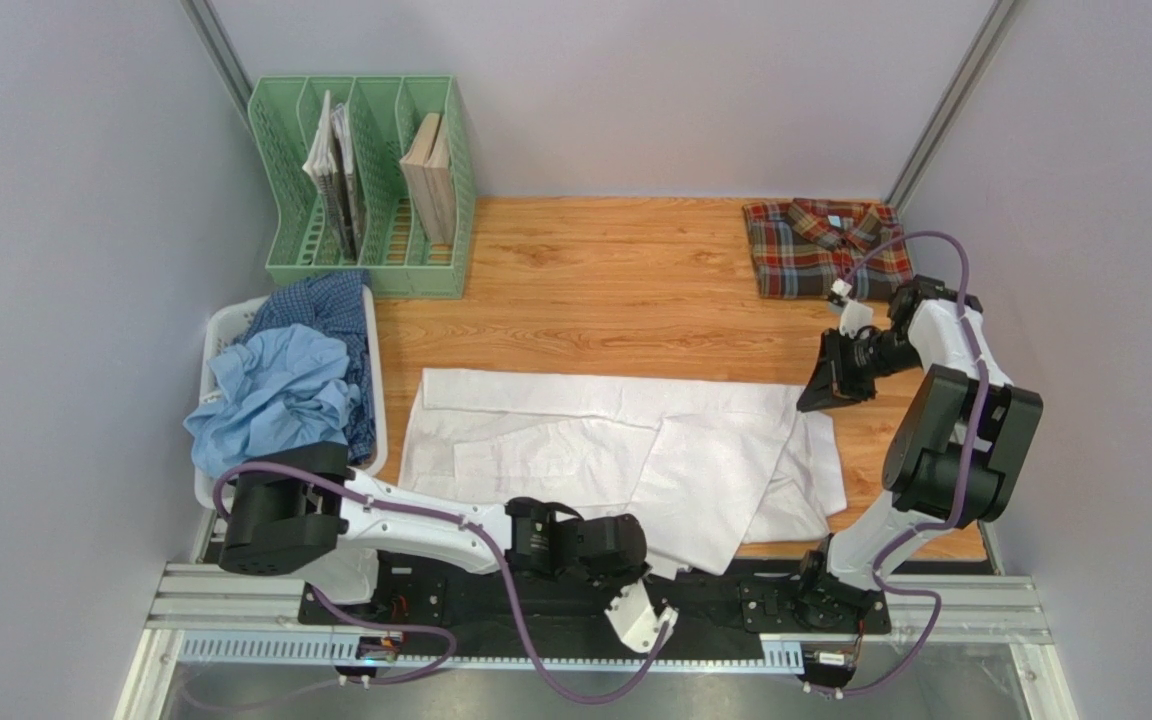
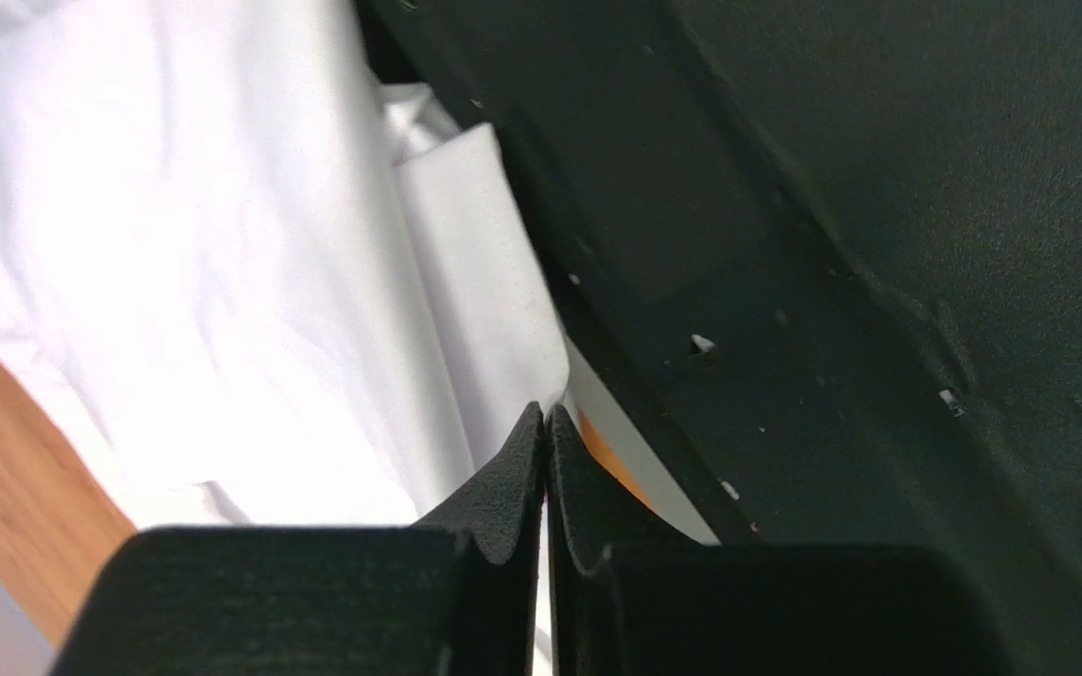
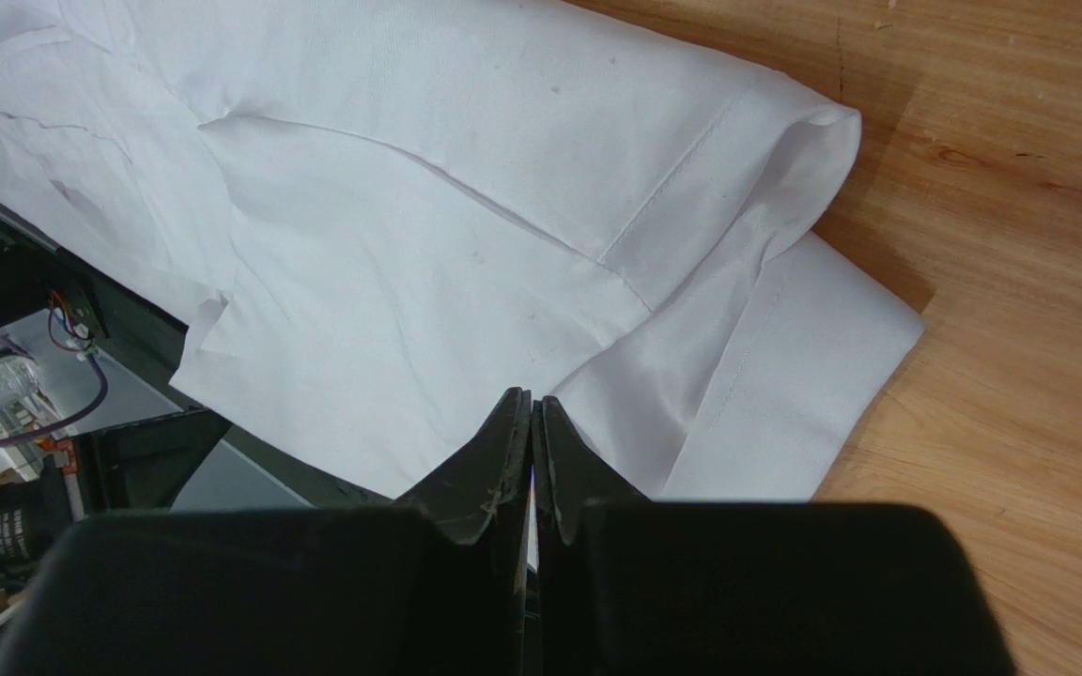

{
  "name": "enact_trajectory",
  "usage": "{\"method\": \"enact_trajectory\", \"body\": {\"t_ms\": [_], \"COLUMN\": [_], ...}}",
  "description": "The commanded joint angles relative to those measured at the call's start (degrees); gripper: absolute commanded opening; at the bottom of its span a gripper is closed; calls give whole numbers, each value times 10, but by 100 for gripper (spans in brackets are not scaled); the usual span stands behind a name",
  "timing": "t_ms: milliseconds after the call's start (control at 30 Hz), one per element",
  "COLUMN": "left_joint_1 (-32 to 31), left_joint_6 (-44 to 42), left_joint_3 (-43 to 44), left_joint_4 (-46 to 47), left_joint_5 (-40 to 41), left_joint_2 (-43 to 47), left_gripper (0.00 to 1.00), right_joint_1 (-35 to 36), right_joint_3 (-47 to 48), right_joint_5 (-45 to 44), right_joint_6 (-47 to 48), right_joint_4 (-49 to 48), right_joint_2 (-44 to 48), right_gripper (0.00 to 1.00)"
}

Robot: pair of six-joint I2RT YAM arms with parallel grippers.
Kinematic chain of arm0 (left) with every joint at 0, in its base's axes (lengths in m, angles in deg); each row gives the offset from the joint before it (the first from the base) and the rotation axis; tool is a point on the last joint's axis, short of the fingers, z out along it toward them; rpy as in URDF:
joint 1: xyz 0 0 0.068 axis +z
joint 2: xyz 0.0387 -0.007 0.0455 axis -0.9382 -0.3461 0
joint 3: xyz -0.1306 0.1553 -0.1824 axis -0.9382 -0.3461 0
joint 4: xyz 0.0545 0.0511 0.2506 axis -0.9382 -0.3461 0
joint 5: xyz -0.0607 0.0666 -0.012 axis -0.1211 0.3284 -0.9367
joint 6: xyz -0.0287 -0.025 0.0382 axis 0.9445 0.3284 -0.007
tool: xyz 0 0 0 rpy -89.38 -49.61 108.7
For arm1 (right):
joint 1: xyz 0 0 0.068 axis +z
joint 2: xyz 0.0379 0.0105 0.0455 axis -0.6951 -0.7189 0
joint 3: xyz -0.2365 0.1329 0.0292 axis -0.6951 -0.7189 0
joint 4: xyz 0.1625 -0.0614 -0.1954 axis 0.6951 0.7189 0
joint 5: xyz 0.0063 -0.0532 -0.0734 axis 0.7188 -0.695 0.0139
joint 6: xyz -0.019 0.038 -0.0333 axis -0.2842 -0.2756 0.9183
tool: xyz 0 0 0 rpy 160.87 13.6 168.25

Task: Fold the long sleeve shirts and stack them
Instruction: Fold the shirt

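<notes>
A white shirt (image 1: 612, 443) lies spread flat across the near half of the wooden table (image 1: 597, 278), with its right part folded over and its near edge hanging past the table edge onto the black base plate (image 2: 843, 268). The left gripper (image 2: 547, 416) sits low at that near edge with its fingers pressed together. Whether any cloth is caught between them cannot be told. The right gripper (image 3: 530, 402) hangs above the shirt's right end, its fingers also closed together and holding nothing. A plaid shirt (image 1: 820, 248) lies folded in the far right corner. On the left, a white basket (image 1: 225, 327) holds a crumpled light blue shirt (image 1: 274, 398) and, behind it, a dark blue checked shirt (image 1: 324, 308). A green file rack (image 1: 364, 180) stands at the far left.
</notes>
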Motion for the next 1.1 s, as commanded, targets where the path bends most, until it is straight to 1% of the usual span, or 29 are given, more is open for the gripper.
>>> {"method": "enact_trajectory", "body": {"t_ms": [0, 100, 133, 200, 233, 267, 300, 333, 367, 433, 467, 500, 533, 567, 633, 667, 700, 733, 767, 833, 867, 933, 1000, 1067], "left_joint_1": [-2, 4, 11, 40, 54, 92, 115, 140, 195, 253, 307, 328, 346, 378, 407, 432, 445, 456, 482, 513, 545, 578, 594, 612], "left_joint_6": [73, 115, 129, 161, 199, 221, 248, 300, 334, 392, 447, 463, 478, 503, 538, 553, 586, 604, 625, 683, 699, 721, 731, 746], "left_joint_3": [50, 83, 96, 129, 143, 176, 192, 208, 236, 259, 272, 274, 274, 265, 249, 231, 221, 210, 184, 144, 134, 109, 93, 68], "left_joint_4": [-59, -111, -128, -151, -162, -179, -185, -187, -186, -183, -177, -175, -171, -157, -142, -134, -129, -126, -118, -118, -125, -134, -141, -135], "left_joint_5": [-41, -89, -132, -160, -197, -219, -259, -279, -297, -349, -366, -385, -389, -395, -402, -402, -399, -390, -378, -349, -341, -322, -296, -288], "left_joint_2": [69, 108, 116, 132, 133, 131, 129, 125, 117, 106, 95, 91, 88, 86, 84, 85, 87, 90, 101, 114, 123, 132, 147, 161], "left_gripper": [0, 0, 0, 0, 0, 0, 0, 0, 0, 0, 0, 0, 0, 0, 0, 0, 0, 0, 0, 0, 0, 0, 0, 0], "right_joint_1": [9, 18, 24, 30, 36, 40, 43, 52, 57, 73, 79, 85, 97, 103, 120, 125, 130, 138, 141, 144, 144, 144, 144, 144], "right_joint_3": [0, 3, 4, 11, 13, 16, 21, 25, 28, 32, 32, 33, 32, 31, 27, 21, 16, 13, 5, 0, -1, -4, -12, -14], "right_joint_5": [14, 13, 13, 18, 20, 25, 26, 25, 26, 23, 22, 21, 21, 19, 15, 8, 3, -5, -18, -27, -37, -46, -60, -70], "right_joint_6": [13, 14, 15, 12, 11, 9, 8, 8, 7, 3, 3, 2, 1, 0, -1, -1, -1, -1, -1, 3, 5, 10, 11, 15], "right_joint_4": [-4, -7, -7, -9, -9, -10, -10, -10, -11, -14, -17, -19, -20, -24, -29, -36, -39, -44, -53, -59, -61, -67, -76, -81], "right_joint_2": [13, 20, 22, 24, 24, 24, 22, 21, 21, 18, 17, 17, 15, 13, 12, 9, 7, 5, -2, -14, -25, -36, -45, -51], "right_gripper": [6, 6, 6, 7, 7, 7, 7, 7, 7, 8, 9, 10, 10, 11, 12, 12, 12, 12, 12, 12, 11, 11, 11, 11]}}
